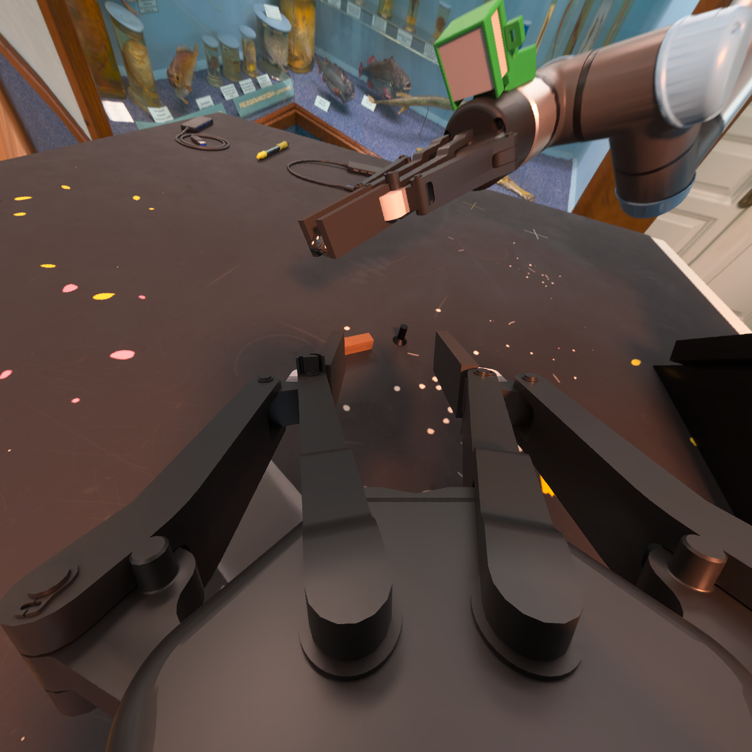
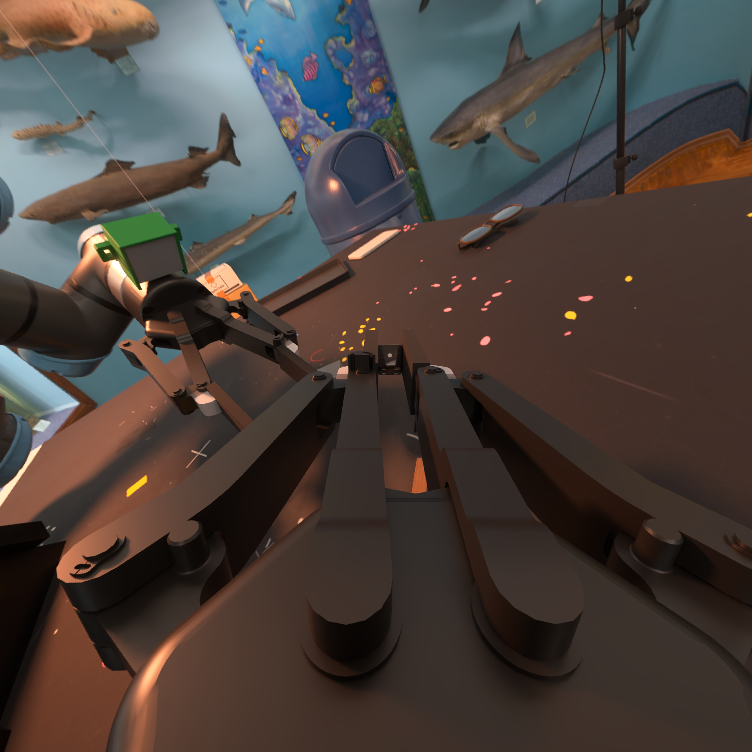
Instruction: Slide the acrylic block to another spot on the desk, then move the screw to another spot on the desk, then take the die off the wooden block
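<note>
My right gripper [image 2: 390, 350] is shut on a small dark die [image 2: 389, 359] with pale spots. In the left wrist view this gripper [image 1: 321, 244] hangs above the dark desk [image 1: 162, 325] with the die [image 1: 318, 244] between its tips. My left gripper [image 1: 390, 362] is open and empty, low over the desk. Just beyond its tips lie an orange wooden block [image 1: 359, 343] and a black screw [image 1: 401, 335] standing on its head. The wooden block's top is bare. I cannot make out the acrylic block in either view.
A USB hub with cable [image 1: 195, 130], a yellow marker [image 1: 272, 150] and another cable [image 1: 325, 171] lie at the far edge. A black box [image 1: 712, 407] stands to the right. Glasses [image 2: 488, 226], a white strip [image 2: 374, 243] and a dark bar [image 2: 313, 280] lie farther off.
</note>
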Available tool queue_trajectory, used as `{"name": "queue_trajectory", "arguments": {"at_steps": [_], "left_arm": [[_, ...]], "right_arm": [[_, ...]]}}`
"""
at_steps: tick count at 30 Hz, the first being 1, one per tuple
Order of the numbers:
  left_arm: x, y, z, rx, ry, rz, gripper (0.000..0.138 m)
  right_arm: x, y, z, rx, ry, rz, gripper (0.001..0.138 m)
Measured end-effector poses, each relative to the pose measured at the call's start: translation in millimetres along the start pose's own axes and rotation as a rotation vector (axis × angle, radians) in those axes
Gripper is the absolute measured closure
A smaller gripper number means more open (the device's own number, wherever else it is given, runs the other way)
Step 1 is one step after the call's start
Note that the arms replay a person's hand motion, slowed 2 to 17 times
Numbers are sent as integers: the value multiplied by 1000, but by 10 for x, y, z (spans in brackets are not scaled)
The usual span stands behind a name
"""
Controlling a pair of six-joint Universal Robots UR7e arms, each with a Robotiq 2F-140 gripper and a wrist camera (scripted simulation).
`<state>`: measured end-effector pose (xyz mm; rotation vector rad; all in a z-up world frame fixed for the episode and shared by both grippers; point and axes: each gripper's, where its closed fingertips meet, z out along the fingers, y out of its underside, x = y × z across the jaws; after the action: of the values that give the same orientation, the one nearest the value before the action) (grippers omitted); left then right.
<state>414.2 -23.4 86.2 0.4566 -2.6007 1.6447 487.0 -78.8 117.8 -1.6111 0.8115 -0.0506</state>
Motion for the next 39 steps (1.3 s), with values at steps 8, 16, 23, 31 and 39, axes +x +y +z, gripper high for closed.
{"name": "queue_trajectory", "arguments": {"at_steps": [8, 16, 23, 31, 39], "left_arm": [[39, -167, -60, 74, 54, -45, 83], [36, -231, -53, 112, 82, -89, 88], [34, -304, -76, 158, 90, -105, 101], [22, -334, -99, 173, 72, -78, 115], [14, -394, -130, 193, 47, -34, 127]], "right_arm": [[-8, -115, 11, 66, -26, -28, 123], [-38, -174, 53, 103, -51, -54, 123], [-62, -204, 74, 127, -63, -79, 123], [-61, -246, 66, 165, -70, -86, 123], [-39, -268, 47, 187, -66, -93, 123]]}}
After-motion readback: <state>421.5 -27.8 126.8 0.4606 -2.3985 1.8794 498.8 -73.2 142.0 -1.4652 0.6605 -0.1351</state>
